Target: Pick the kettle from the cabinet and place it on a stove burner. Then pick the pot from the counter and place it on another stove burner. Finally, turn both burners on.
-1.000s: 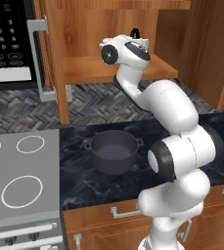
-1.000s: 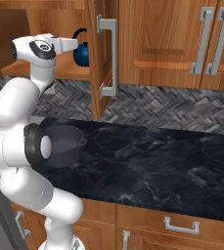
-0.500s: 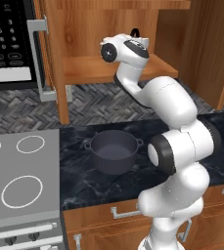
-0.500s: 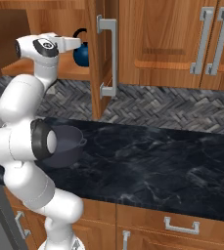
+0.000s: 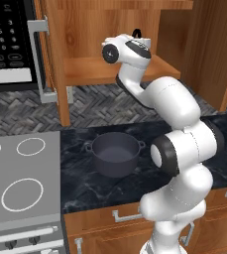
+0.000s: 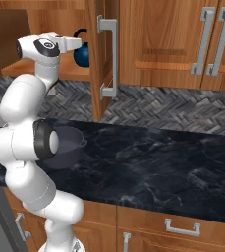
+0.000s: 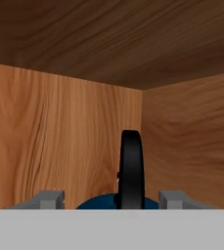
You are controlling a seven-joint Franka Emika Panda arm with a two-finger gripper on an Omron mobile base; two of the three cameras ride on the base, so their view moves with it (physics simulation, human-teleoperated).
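The pincer (image 7: 111, 199) reaches into the cabinet (image 5: 110, 69), its two tips apart on either side of the kettle's black handle (image 7: 131, 176), with clear gaps left and right of it; the tips do not touch the handle, and whether they are closing I cannot tell. The blue kettle (image 6: 83, 53) stands on the cabinet shelf near its right end, just behind the open door (image 6: 104, 54), with the hand right at it. Below the cabinet, the pot (image 5: 115, 153) sits on the counter (image 6: 173, 162) near its left edge, beside the cooktop (image 5: 21, 183). White burner rings (image 5: 22, 194) mark the cooktop, bare of cookware. The microwave (image 5: 8, 44) hangs left of the cabinet.
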